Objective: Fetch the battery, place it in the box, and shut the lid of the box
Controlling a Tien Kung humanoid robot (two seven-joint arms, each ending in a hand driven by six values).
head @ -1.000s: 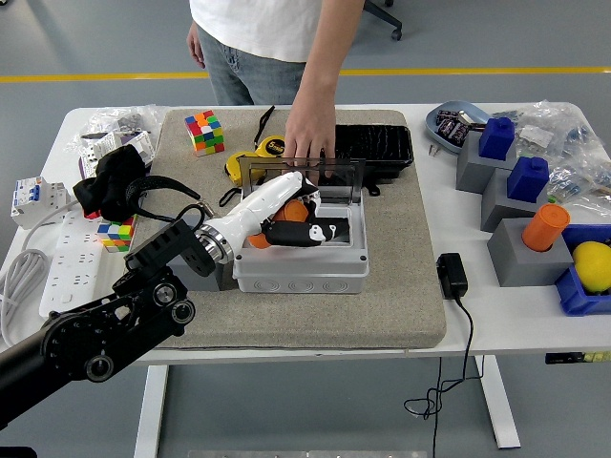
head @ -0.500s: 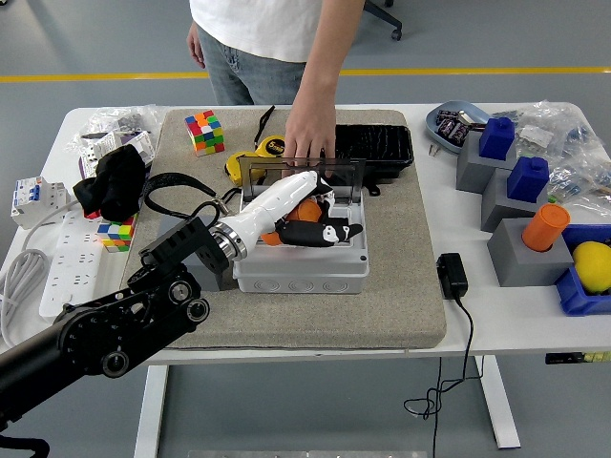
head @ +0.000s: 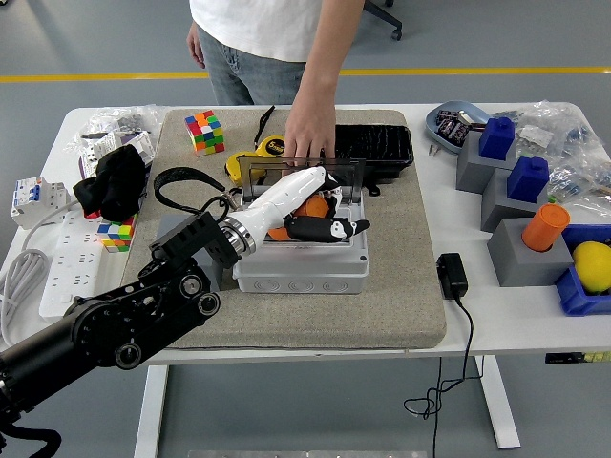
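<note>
A grey plastic box (head: 301,272) stands on the beige mat (head: 401,286) with its clear lid (head: 256,174) raised at the back. A person's hand (head: 310,134) rests on the lid's top edge and holds it up. My left hand (head: 329,221), white with black fingers (head: 325,230), reaches in from the lower left and hovers over the box's open top. An orange object, apparently the battery (head: 307,206), sits under the palm with the fingers curled around it. My right arm is out of view.
Behind the box lie a yellow tape measure (head: 250,157), a colour cube (head: 204,131) and a black tray (head: 377,143). A black adapter (head: 451,275) and its cable sit to the right. Grey blocks (head: 520,253) with blue and orange pieces crowd the right; a power strip (head: 67,262) lies left.
My left hand has moved right over the box, carrying the orange object with it. The person's hand stays on the lid.
</note>
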